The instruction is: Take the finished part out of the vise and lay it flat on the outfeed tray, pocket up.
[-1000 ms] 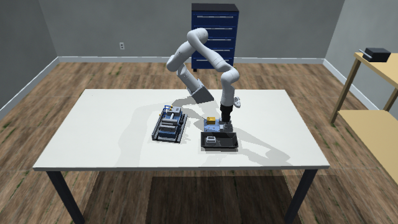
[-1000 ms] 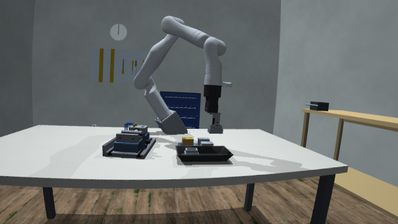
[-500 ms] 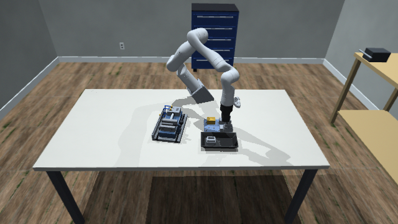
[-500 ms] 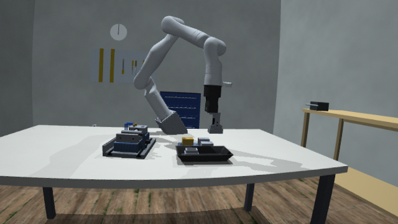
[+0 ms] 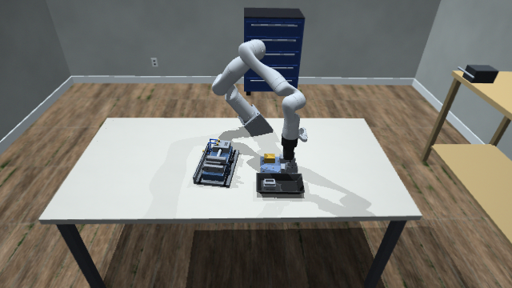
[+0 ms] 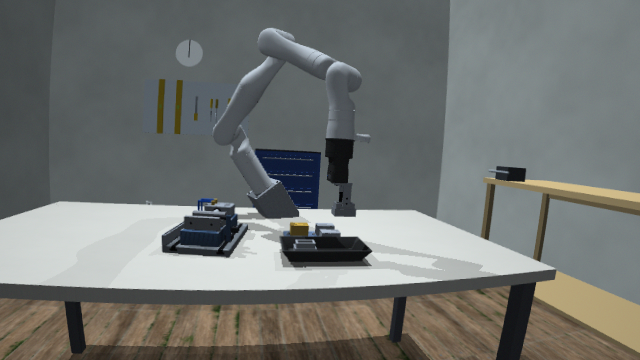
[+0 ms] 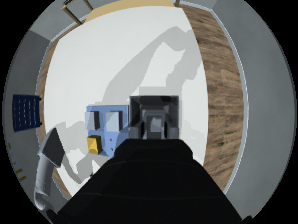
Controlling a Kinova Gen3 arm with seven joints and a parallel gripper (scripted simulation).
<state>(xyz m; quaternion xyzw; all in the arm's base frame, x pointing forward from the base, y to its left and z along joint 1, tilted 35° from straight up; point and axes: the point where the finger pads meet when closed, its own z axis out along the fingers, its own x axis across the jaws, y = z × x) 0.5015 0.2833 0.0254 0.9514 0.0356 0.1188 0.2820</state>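
My gripper (image 6: 344,199) is shut on a small grey part (image 6: 344,208) and holds it in the air, above the right half of the black outfeed tray (image 6: 325,248). In the top view the gripper (image 5: 290,161) hangs over the tray's (image 5: 280,183) far right edge. In the wrist view the held part (image 7: 154,120) sits between the fingers. The blue and grey vise (image 5: 216,162) stands left of the tray, also visible in the exterior view (image 6: 206,233).
Another grey part (image 5: 269,183) lies in the tray's left half. A blue plate (image 5: 270,165) with a yellow block (image 5: 269,158) sits right behind the tray. The arm's base (image 5: 258,125) is at the table's back. A wooden shelf (image 5: 486,92) stands far right.
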